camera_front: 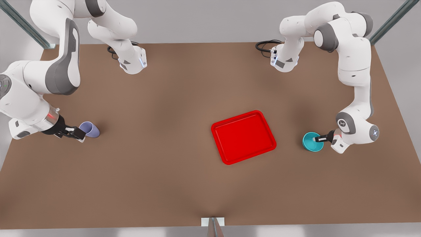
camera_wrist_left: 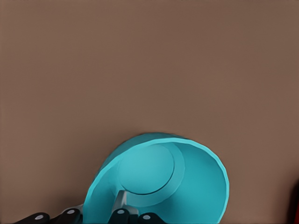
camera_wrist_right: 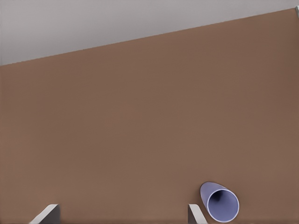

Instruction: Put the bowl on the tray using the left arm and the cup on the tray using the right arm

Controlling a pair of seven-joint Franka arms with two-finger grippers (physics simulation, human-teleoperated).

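Observation:
The teal bowl (camera_front: pixel 311 142) rests on the table at the front view's right, right of the red tray (camera_front: pixel 243 137). My left gripper (camera_front: pixel 318 139) is shut on the bowl's near wall. In the left wrist view one finger (camera_wrist_left: pixel 119 201) sits inside the bowl (camera_wrist_left: pixel 159 182) and the other outside it. At the front view's left the lavender cup (camera_front: pixel 90 129) stands upright beside my right gripper (camera_front: pixel 76 133). That gripper is open, and in the right wrist view the cup (camera_wrist_right: pixel 219 203) sits just outside one fingertip (camera_wrist_right: pixel 195 213), not between the fingers.
The brown table (camera_front: pixel 164 171) spreads wide between the cup and the tray. Both arm bases and their black cables (camera_front: pixel 264 45) stand at the far edge. A metal post (camera_front: pixel 213 227) rises at the near edge.

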